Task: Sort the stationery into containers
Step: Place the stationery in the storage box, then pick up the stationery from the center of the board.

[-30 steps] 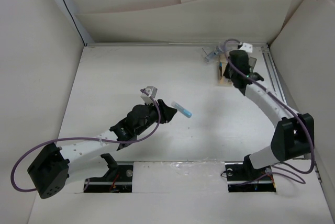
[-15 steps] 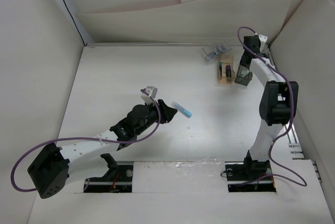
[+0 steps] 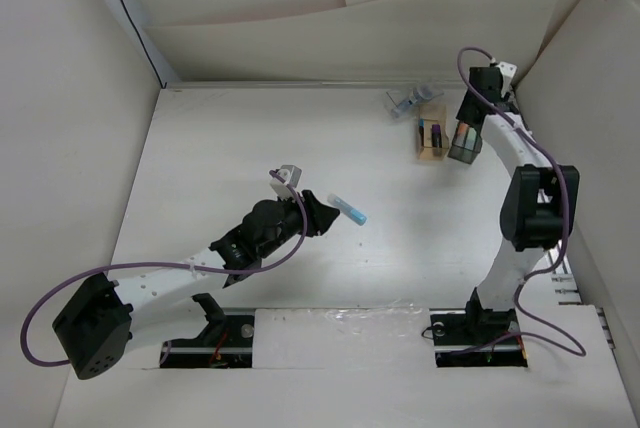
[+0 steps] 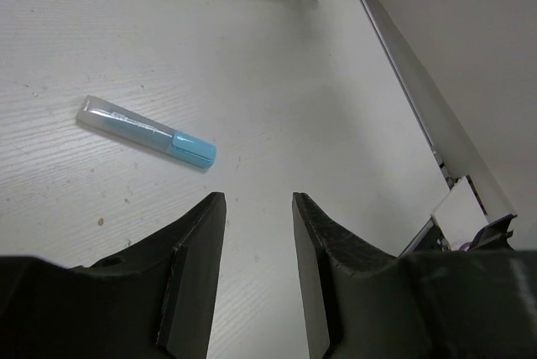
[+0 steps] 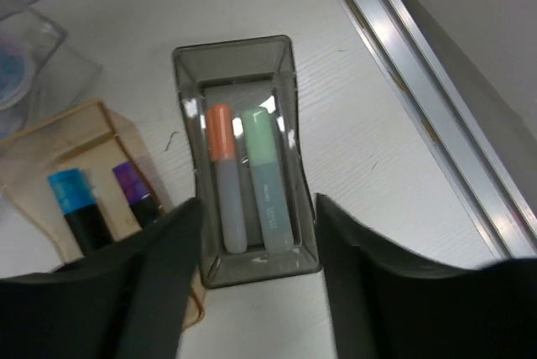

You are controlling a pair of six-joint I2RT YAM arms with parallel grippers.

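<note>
A clear marker with a blue cap (image 3: pixel 350 210) lies on the table, also in the left wrist view (image 4: pixel 147 131). My left gripper (image 3: pixel 323 214) (image 4: pixel 258 200) is open and empty just short of it. My right gripper (image 3: pixel 466 120) (image 5: pixel 256 201) is open and empty above the smoky grey box (image 3: pixel 465 143) (image 5: pixel 243 47), which holds an orange-capped marker (image 5: pixel 223 174) and a green-capped marker (image 5: pixel 267 176). The amber box (image 3: pixel 432 140) (image 5: pixel 50 137) beside it holds two black markers, one blue-capped (image 5: pixel 74 195) and one purple-capped (image 5: pixel 132 187). The clear box (image 3: pixel 408 100) (image 5: pixel 38 40) stands behind them.
A metal rail (image 5: pixel 419 99) runs along the right wall close to the grey box. Paper walls enclose the table at the back and on both sides. The arm bases sit at the near edge (image 3: pixel 330 333).
My right arm has folded back toward the right wall, uncovering the boxes; its gripper now hangs over the grey box. The left arm and the blue-capped marker have not moved.
</note>
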